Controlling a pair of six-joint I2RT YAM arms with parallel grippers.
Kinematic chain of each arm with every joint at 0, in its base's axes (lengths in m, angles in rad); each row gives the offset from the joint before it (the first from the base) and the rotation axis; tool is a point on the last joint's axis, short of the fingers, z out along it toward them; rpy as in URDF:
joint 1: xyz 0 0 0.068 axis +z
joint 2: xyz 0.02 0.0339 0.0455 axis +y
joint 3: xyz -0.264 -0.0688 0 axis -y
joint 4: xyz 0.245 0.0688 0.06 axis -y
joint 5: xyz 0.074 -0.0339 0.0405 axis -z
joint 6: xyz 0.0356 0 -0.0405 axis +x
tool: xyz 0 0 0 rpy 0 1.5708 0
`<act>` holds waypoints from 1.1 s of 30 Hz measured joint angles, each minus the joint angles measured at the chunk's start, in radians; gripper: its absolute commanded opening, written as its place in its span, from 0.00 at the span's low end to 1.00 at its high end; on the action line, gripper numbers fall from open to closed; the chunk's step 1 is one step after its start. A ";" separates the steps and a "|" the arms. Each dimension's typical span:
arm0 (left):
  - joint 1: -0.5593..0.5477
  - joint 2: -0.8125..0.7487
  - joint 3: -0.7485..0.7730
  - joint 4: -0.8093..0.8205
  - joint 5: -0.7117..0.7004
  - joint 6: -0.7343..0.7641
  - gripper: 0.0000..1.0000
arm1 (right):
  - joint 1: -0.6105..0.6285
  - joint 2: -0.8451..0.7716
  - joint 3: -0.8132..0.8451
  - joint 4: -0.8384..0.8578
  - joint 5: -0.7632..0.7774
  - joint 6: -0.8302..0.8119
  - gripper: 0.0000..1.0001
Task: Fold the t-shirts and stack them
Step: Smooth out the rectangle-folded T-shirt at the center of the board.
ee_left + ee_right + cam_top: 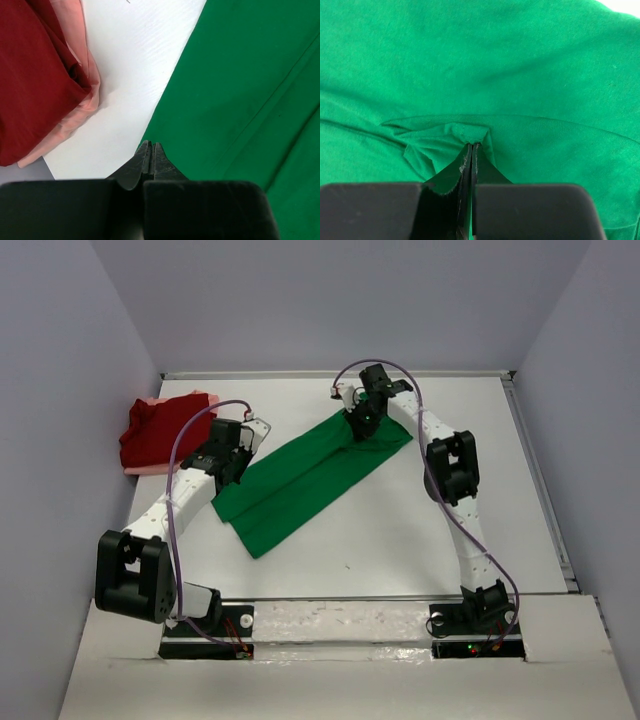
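Note:
The bright green t-shirt [300, 480] lies as a long folded band running diagonally across the table's middle. My right gripper [360, 425] is shut on a bunched pinch of this shirt at its far right end; in the right wrist view the green t-shirt [520, 75] puckers at the gripper [471, 145]. My left gripper [238, 452] is shut above the shirt's left edge; in the left wrist view the gripper [151, 145] hovers over the green t-shirt [240, 90], which lies flat. The dark red t-shirt [160, 430] lies crumpled on the pale pink t-shirt [148, 468] at the back left.
The red t-shirt [30, 75] and pink t-shirt [80, 110] pile sits close to the left of my left gripper, with a strip of white table [130, 65] between it and the green shirt. Grey walls enclose the table on three sides.

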 measured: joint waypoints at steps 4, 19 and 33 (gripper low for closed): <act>0.003 0.000 0.000 -0.003 0.004 0.000 0.00 | 0.000 -0.033 -0.044 -0.001 0.000 0.000 0.00; 0.003 0.000 0.017 -0.016 0.021 0.000 0.00 | 0.000 -0.094 -0.102 -0.021 -0.010 0.000 0.00; 0.003 0.006 0.018 -0.019 0.026 0.000 0.00 | 0.000 -0.094 -0.090 -0.144 -0.127 -0.002 0.00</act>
